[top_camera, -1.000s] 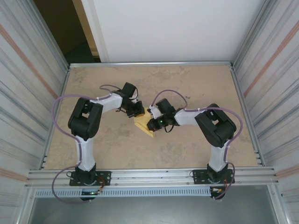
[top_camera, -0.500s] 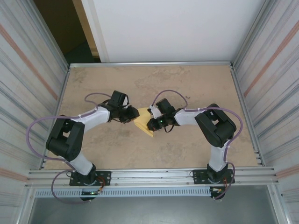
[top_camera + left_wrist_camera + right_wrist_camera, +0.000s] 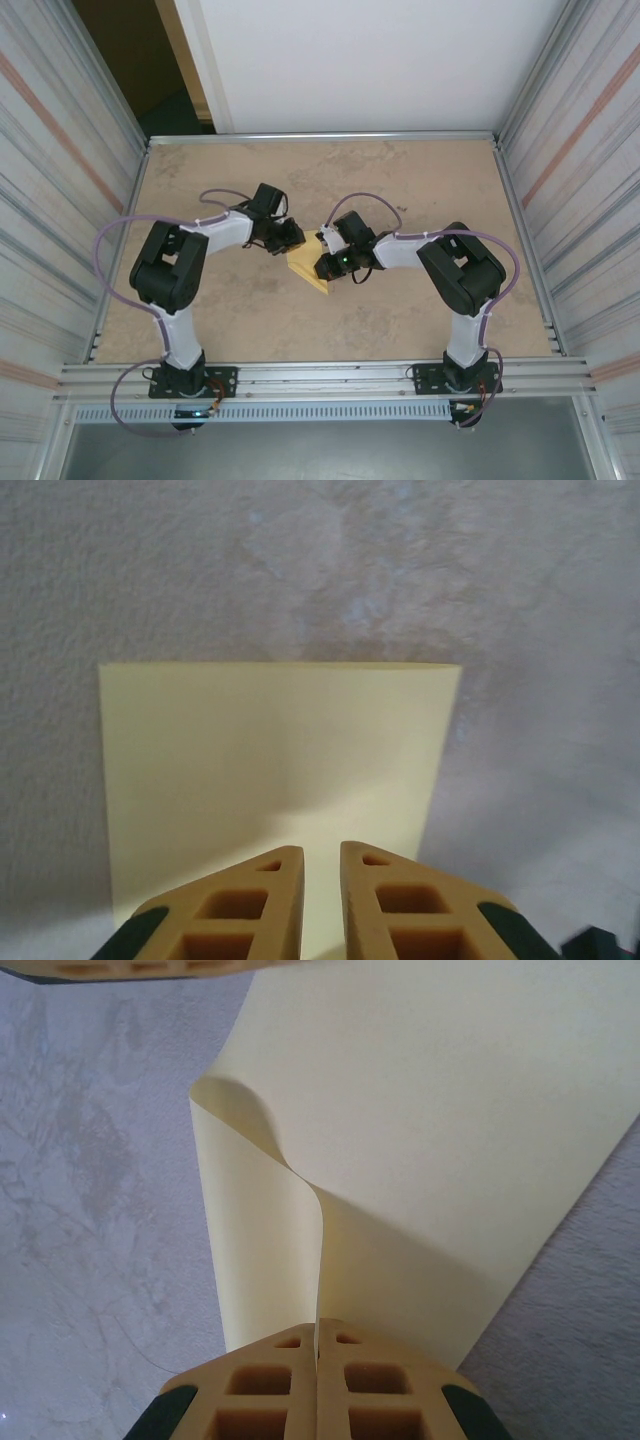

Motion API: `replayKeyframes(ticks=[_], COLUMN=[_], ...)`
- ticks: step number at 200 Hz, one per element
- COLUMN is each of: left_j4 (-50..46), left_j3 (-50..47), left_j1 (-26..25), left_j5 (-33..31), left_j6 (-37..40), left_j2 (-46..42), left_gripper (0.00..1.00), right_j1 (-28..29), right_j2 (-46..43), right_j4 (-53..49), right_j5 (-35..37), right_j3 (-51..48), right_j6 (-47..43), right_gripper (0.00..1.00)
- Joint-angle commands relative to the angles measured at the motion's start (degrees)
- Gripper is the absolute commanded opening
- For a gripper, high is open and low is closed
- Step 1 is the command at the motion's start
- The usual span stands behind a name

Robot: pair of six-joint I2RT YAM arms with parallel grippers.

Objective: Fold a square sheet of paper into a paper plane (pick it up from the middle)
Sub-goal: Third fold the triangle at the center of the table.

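Right claw [image 3: 318, 1322]: clamped tight on the square sheet of paper [image 3: 450, 1110], no gap between the fingers. It pinches a raised flap at the sheet's near edge. The flap curls up in a soft bulge and is not pressed flat.

Left claw [image 3: 321, 848]: fingers barely parted, a slim slit with nothing in it. It hovers over the sheet's opposite side, and the paper under it lies flat. I can't tell if the tips touch the paper.

Change: a second ago the left claw was at the sheet. Half a second ago the elbow swung wide, away from the sheet, and the claw slid off toward that side. Now it is back over the sheet, and the fingers cracked open, then narrowed again. The right claw never moved, and the sheet is in the same spot.

Meaning, my read: the left is re-setting its approach and has no grip yet. The right alone anchors the paper. The fold has started but is uncreased, with no dart shape, so the task is early.

Edges: from the left wrist, the sheet's far edge is straight with both far corners clean. From the right wrist, the curled flap hides part of the near edge.

Room: bare counter [image 3: 400, 190] all round the sheet, rails and side walls well apart from it. The only tight spot is above the sheet, where my two claws sit near each other, so the risk is a bump or a tug on the pinched flap.
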Motion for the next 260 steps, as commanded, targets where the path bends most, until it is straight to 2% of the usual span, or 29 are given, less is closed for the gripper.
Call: replayKeyframes(ticks=[1,134,260], left_j4=[-5.19,-10.01,-11.18], left_j3=[2.25,4.66,5.44], left_j1=[0.07,0.05,-0.17], left_j5=[-1.64,-3.2,-3.48], left_j6=[2.6,6.31,7.25], left_j2=[1.76,5.7,7.29], left_gripper=[0.16,0.13,0.12], right_j1=[-0.5,-0.52,-0.46], right_j2=[0.3,-2.63,-1.42], right_j4=[-0.92,-0.52,-1.23], right_j5=[0.19,0.2,1.97], right_j3=[0.83,0.05,0.39], right_j6=[1.19,1.23,1.05], right_gripper=[0.0,0.0,0.0])
